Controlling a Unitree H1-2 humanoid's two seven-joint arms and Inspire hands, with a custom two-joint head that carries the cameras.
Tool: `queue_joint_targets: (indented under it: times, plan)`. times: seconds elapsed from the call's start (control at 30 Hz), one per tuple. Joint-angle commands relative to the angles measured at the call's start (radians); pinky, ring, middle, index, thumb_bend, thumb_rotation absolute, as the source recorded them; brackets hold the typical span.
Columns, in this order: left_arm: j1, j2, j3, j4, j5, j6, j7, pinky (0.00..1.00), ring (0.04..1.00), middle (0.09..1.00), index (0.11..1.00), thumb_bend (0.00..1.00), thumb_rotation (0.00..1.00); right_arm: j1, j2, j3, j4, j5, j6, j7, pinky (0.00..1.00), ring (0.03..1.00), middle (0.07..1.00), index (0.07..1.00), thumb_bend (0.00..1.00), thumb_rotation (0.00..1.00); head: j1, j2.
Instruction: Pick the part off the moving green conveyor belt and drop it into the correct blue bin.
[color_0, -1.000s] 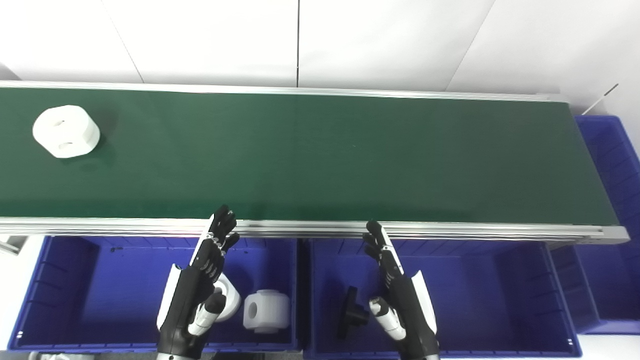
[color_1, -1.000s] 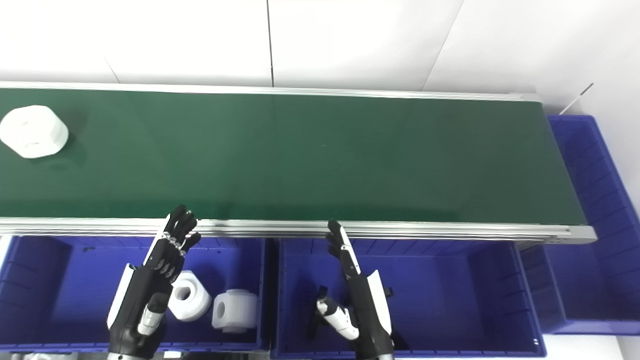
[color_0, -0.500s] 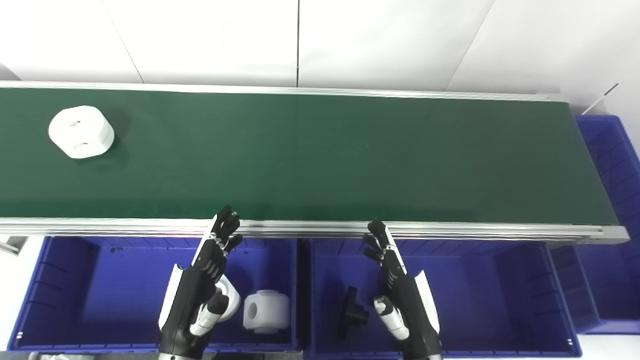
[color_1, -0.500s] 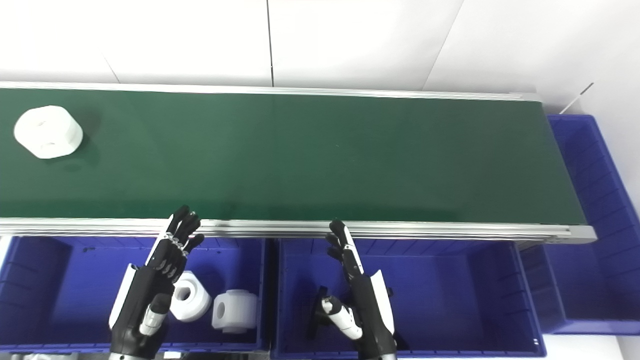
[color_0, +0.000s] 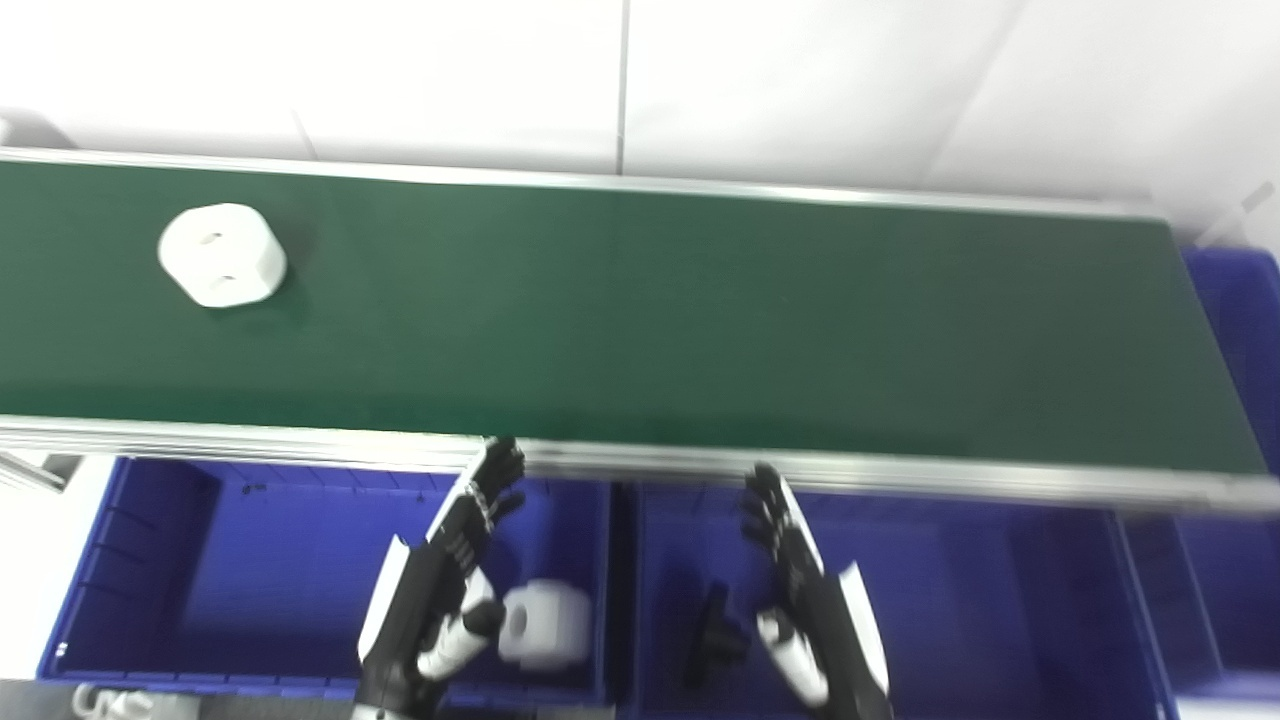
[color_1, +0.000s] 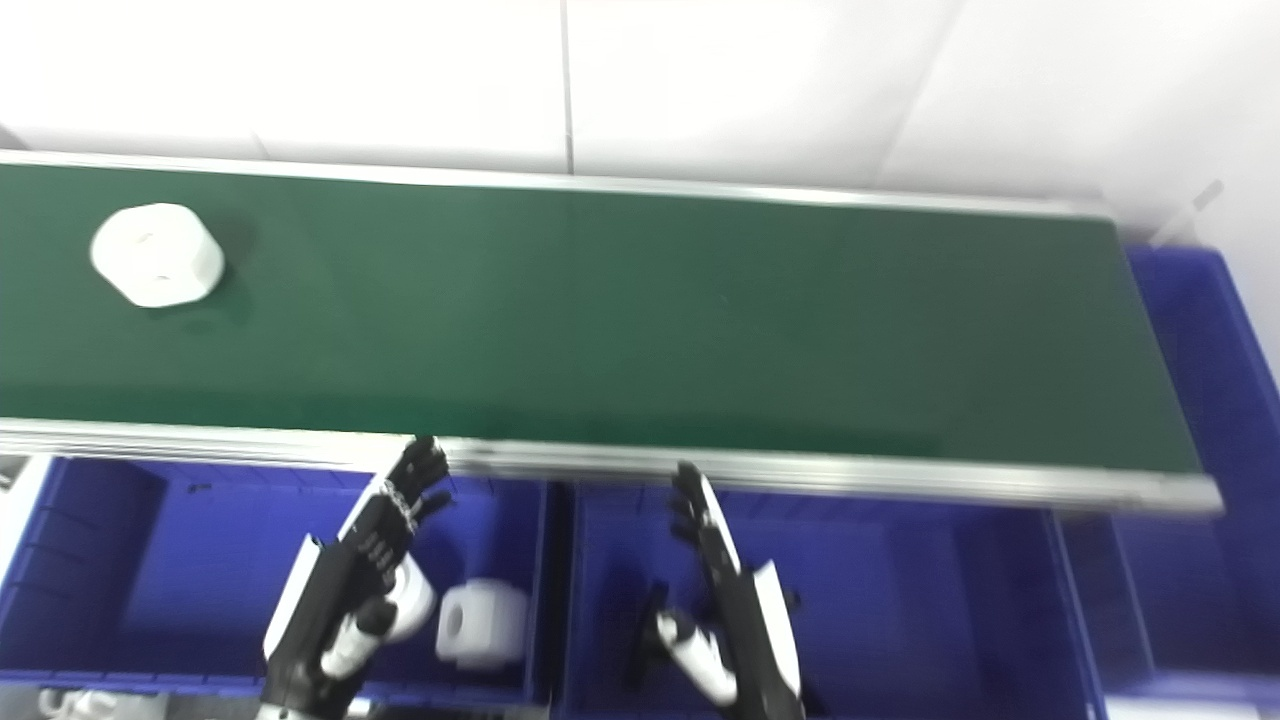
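White part (color_0: 221, 254) on the far-left stretch of the green conveyor belt (color_0: 700, 320), well apart from both hands. Our left hand (color_0: 440, 590) and right hand (color_0: 805, 610) hover empty, fingers spread, over the near blue bins (color_0: 140, 560). We judge the part rigid, light and smooth; we would grip across its flat sides.

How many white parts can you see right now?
3: one white part on the green belt at far left, two in the left blue bin, one clear, one half hidden behind the left hand.
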Motion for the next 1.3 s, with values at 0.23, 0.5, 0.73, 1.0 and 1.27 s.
queue_joint_targets:
  times: [0.23,0.5,0.73,1.0,1.27]
  plan:
    - [-0.049,-0.037,-0.018,0.074,0.018,-0.049,0.027,0.84,0.907,0.900,0.887,0.90,0.80,-0.047,-0.043,0.023,0.061,0.046,-0.056,-0.037,0.89,0.949,0.981,0.995,0.96,1.00,0.071,-0.050]
    - [-0.071,-0.034,-0.046,0.103,0.034,-0.049,0.056,0.81,0.894,0.885,0.864,0.91,0.81,-0.053,-0.072,0.025,0.049,0.068,-0.056,-0.034,0.93,0.975,1.000,1.000,1.00,1.00,0.109,-0.054]
    - [-0.064,-0.022,-0.062,0.061,0.061,-0.048,0.071,0.80,0.887,0.877,0.856,0.93,0.81,-0.048,-0.078,0.032,0.013,0.042,-0.056,-0.040,0.92,0.976,1.000,1.000,1.00,1.00,0.105,-0.034]
    - [-0.068,0.006,-0.101,-0.121,0.089,-0.049,0.078,0.77,0.866,0.869,0.844,0.89,0.76,-0.047,-0.087,0.036,0.008,0.033,-0.056,-0.047,0.91,0.971,1.000,1.000,1.00,1.00,0.129,-0.028]
    - [-0.174,0.050,-0.007,-0.223,0.145,-0.023,0.060,0.74,0.851,0.853,0.851,0.93,0.67,-0.052,-0.086,0.039,0.004,0.037,-0.056,-0.044,0.90,0.968,1.000,1.000,0.99,1.00,0.145,-0.020]
